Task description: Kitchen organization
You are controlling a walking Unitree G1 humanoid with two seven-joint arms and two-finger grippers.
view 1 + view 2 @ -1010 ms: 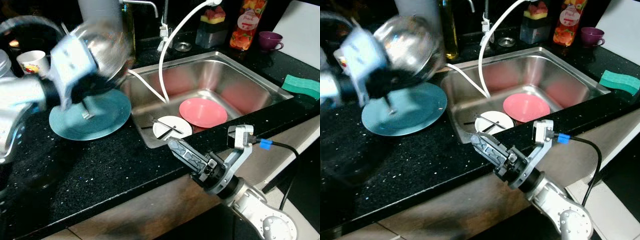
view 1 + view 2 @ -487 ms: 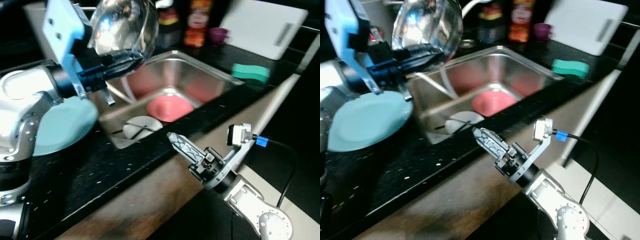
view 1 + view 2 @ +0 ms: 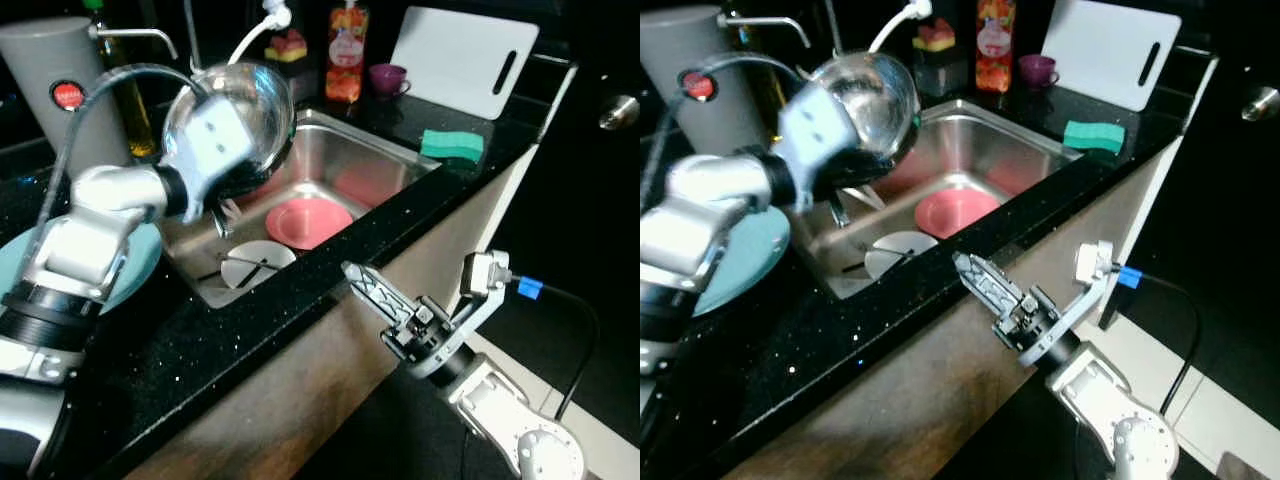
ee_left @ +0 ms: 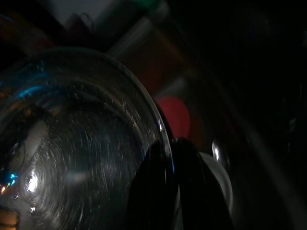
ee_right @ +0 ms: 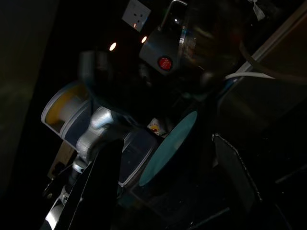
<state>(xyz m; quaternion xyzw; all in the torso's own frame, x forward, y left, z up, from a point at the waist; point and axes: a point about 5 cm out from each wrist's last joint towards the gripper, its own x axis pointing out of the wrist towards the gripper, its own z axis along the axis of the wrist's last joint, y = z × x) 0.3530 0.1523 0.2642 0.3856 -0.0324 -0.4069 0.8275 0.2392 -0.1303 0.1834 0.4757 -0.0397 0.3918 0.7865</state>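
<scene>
Black counter (image 3: 200, 350), left tool (image 4: 170, 158) gripping steel bowl (image 3: 875, 105)

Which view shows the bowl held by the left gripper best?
The right eye view: the steel bowl shows for the most part, tilted above the sink. The left eye view partly hides it behind the wrist. The left wrist view shows, dimly, the fingers clamping its rim.

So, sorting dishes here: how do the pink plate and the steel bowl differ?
The pink plate is flat and matte; the steel bowl is deep and shiny. The plate lies on the sink floor; the bowl is held tilted above the sink, its rim pinched by the left gripper. Both are round.
</scene>
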